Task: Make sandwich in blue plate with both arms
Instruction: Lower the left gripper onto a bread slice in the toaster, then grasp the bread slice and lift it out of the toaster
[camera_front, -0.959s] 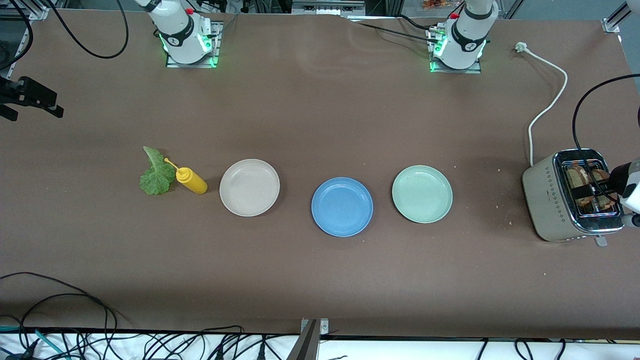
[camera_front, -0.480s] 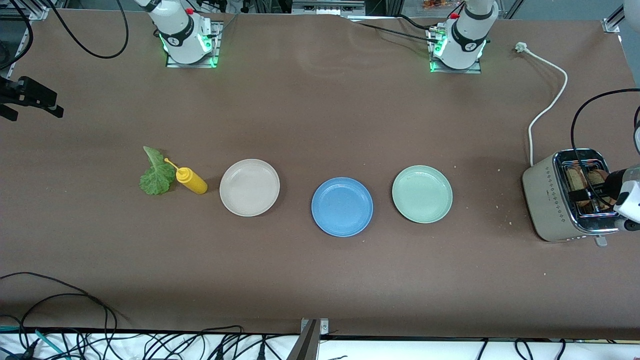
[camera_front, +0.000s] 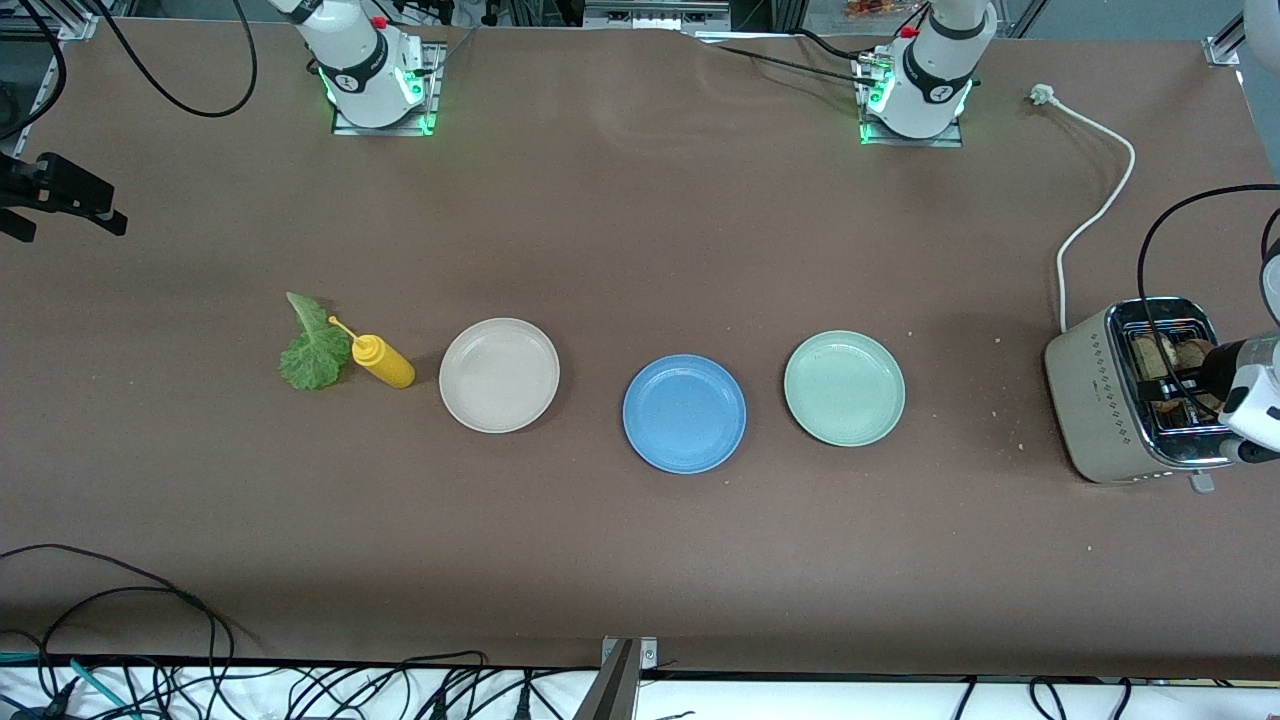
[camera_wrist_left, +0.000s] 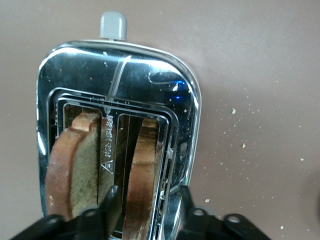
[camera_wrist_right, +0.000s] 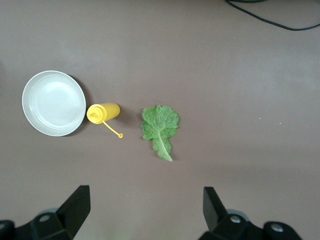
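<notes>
The left gripper (camera_wrist_left: 148, 200) is lowered over the toaster (camera_wrist_left: 120, 75) at the left arm's end of the table (camera_front: 640, 230). Its jaws are part open and set astride one bread slice (camera_wrist_left: 142, 170), with a gap seen on one side, so nothing is held. A second bread slice (camera_wrist_left: 70, 165) is stood upright in the neighbouring slot. A small line of lettering is stamped on the metal strip between the slots, but it cannot be read. A grey lever (camera_wrist_left: 113, 25) is seen at the toaster's end, a white cord (camera_front: 1095, 210) is laid out on the table near it, and crumbs (camera_wrist_left: 234, 111) are scattered beside it. The right gripper (camera_wrist_right: 145, 200) is held wide open and empty, up over the right arm's end of the table, where that arm waits. The blue plate (camera_front: 684, 412) is placed mid-table, between a pale green plate (camera_front: 844, 388) toward the toaster and a beige plate (camera_front: 499, 375), and a little nearer the front camera than both. Just beside the beige plate a yellow bottle (camera_front: 383, 362) is laid on its side, its nozzle close to the lettuce leaf (camera_front: 312, 350).
</notes>
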